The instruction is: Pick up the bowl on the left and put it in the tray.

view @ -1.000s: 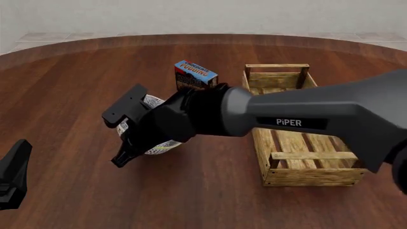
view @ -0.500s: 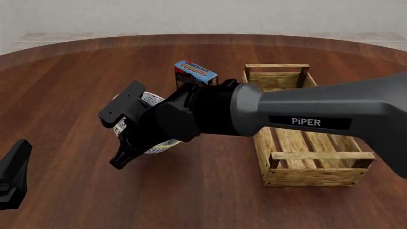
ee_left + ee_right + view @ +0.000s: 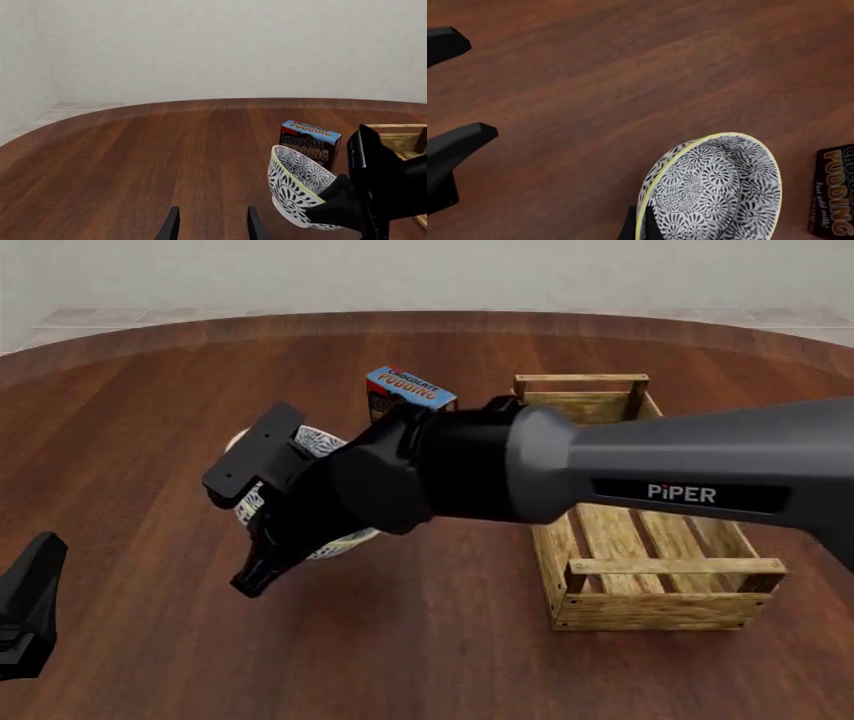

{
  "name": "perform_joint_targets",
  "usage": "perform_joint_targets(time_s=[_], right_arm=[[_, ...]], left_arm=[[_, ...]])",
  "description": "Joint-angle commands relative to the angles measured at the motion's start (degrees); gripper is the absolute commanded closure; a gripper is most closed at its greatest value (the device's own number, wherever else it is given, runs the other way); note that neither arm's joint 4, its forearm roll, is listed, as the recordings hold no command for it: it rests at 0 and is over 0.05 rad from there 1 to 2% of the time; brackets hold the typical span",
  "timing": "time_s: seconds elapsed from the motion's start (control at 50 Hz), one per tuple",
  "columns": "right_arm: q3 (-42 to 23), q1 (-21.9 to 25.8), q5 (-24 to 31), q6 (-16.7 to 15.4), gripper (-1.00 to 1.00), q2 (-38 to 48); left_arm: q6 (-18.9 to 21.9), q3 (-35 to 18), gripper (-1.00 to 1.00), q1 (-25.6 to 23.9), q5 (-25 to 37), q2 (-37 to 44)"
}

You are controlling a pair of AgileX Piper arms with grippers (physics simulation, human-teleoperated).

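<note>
The bowl (image 3: 315, 446), black-and-white patterned with a pale rim, hangs tilted on its side above the table, left of the tray (image 3: 675, 566). My right gripper (image 3: 262, 562) is shut on its rim, and the arm hides most of the bowl in the front view. The right wrist view looks into the bowl (image 3: 715, 194), with the fingertips (image 3: 634, 227) pinching its rim. From the left wrist view, the bowl (image 3: 298, 184) is off the wood with the right gripper's black body behind it. My left gripper (image 3: 22, 624) rests at the table's near left, open and empty, its fingertips (image 3: 172, 228) apart.
A blue chocolate pudding box (image 3: 410, 396) stands upright just behind the bowl, left of the tray's far end. The light-wood tray (image 3: 399, 141) lies lengthwise on the right. The right arm spans the table's middle from the right edge.
The right arm has shifted slightly to the left with the bowl held in it, still tilted. The left gripper has not moved.
</note>
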Motion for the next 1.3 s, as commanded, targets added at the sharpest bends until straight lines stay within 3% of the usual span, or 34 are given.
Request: perform_joint_targets(time_s=[0.02,0.84,1.3], right_arm=[[0.2,0.1,1.0,-1.8,1.00,-1.5],[3.9,-1.4,2.4,-7.8,1.00,-8.4],[5.5,0.0,3.2,-7.8,1.00,-12.8]], left_arm=[[0.0,0.0,-1.00,0.0,0.0,0.0],[0.0,0.0,-1.00,0.0,0.0,0.0],[0.0,0.0,-1.00,0.0,0.0,0.0]])
